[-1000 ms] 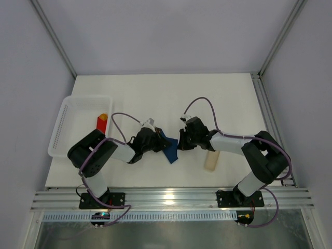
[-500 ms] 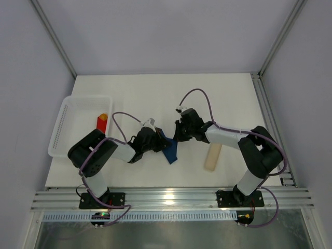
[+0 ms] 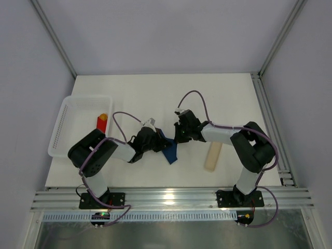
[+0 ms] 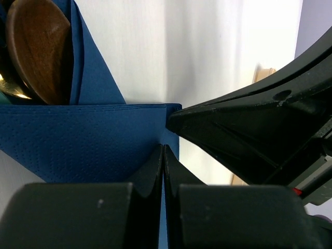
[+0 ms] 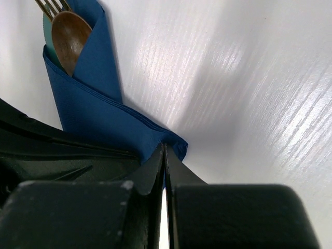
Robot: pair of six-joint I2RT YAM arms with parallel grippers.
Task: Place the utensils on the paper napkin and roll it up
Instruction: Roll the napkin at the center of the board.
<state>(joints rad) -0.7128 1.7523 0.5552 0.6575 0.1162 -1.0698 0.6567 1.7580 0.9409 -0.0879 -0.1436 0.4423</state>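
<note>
The paper napkin [image 3: 169, 151] is a dark blue folded wrap lying between my two grippers. In the left wrist view the paper napkin [image 4: 78, 140] holds the utensils, and a brown spoon bowl [image 4: 36, 52] sticks out of its open end. The right wrist view shows the same spoon [image 5: 70, 39] and fork tines [image 5: 52, 6] above the paper napkin [image 5: 98, 119]. My left gripper [image 3: 157, 140] [image 4: 163, 148] is shut, its tip resting on the napkin near its edge. My right gripper [image 3: 179, 136] [image 5: 165, 148] is shut too, its tip touching the napkin's corner.
A white slotted basket [image 3: 65, 116] stands at the left, with a red block with an orange tip [image 3: 102, 122] inside it. A pale beige bar [image 3: 212, 155] lies to the right of the napkin, under the right forearm.
My right gripper has swung left and away from the near edge, from beside the napkin's right side up to its far corner. The left gripper and the napkin have hardly moved.
</note>
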